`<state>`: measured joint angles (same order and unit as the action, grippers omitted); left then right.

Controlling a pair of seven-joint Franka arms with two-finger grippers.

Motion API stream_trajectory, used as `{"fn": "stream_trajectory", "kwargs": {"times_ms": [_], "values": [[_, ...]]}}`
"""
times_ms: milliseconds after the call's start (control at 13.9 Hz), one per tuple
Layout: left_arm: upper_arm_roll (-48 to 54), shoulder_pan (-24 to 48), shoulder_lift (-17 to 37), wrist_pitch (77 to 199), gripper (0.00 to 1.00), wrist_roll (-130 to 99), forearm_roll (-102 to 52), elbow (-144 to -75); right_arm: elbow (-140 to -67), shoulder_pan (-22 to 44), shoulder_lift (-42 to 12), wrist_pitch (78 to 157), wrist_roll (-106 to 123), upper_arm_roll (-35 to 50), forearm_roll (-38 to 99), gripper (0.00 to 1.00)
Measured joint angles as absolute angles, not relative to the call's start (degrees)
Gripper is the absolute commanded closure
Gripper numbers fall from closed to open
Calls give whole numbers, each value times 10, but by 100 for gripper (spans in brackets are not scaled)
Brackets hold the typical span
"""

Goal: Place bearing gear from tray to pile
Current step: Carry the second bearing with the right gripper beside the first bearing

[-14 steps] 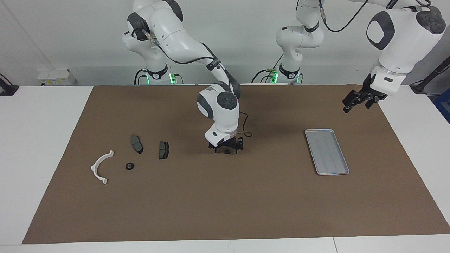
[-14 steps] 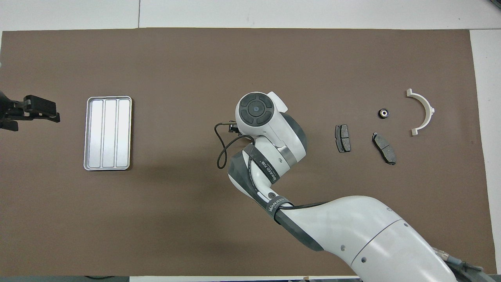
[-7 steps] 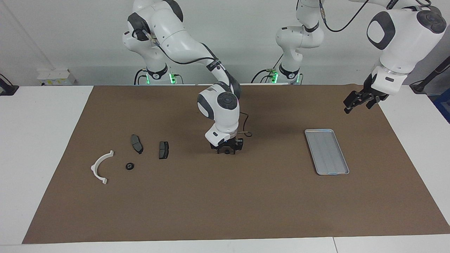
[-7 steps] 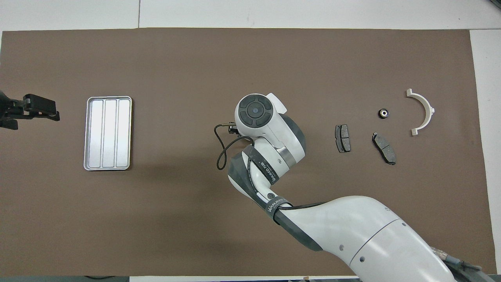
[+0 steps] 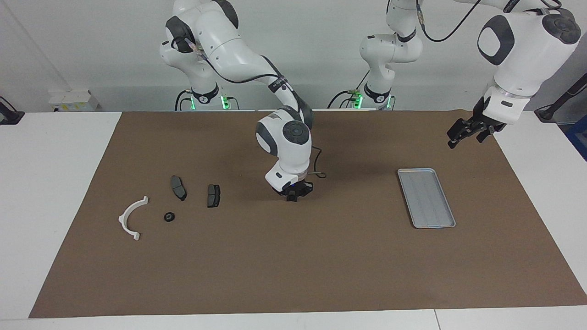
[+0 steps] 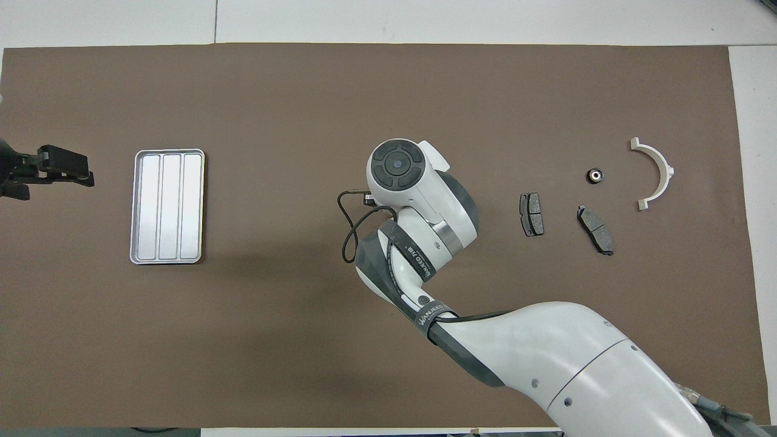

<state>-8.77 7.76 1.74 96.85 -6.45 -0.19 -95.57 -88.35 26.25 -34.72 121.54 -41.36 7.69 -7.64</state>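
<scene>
Closing now: the right gripper (image 5: 292, 198) fingers have pinched shut at mid-counter, the bearing gear hidden between them. 1 tray (image 5: 426, 198) sits bare, the pile (image 5: 179, 188) waits, left gripper (image 5: 463, 134) hangs open.

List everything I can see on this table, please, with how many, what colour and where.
Mat: one, brown, covering most of the table.
Tray: one, silver, empty, toward the left arm's end.
Pads: two, dark grey, side by side toward the right arm's end.
Bracket: one, white, curved, beside the pads at the right arm's end.
Gear: one, black, small ring, lying between the bracket and the pads.
Right gripper: one, black, down at the mat's middle, shut; a small dark thing may be between its tips, I cannot tell.
Left gripper: one, black, open, waiting in the air at the left arm's end of the mat.
</scene>
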Motion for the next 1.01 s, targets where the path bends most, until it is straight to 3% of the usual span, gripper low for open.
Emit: {"fn": "stream_trajectory", "kwargs": {"times_ms": [287, 574, 790, 1005], "values": [[-88, 78, 17, 968, 0, -64, -2, -956, -824, 200, -331, 1136, -312, 75, -77, 100], [-85, 78, 17, 953, 0, -64, -2, -949, -819, 100, -304, 1101, -147, 75, -77, 100], [-71, 72, 16, 937, 0, -64, -2, -940, -838, 30, -304, 1104, -48, 76, -77, 100], [-1, 25, 16, 929, 0, -65, -2, -933, -891, -3, -300, 1160, -6, 77, -77, 100]]}}
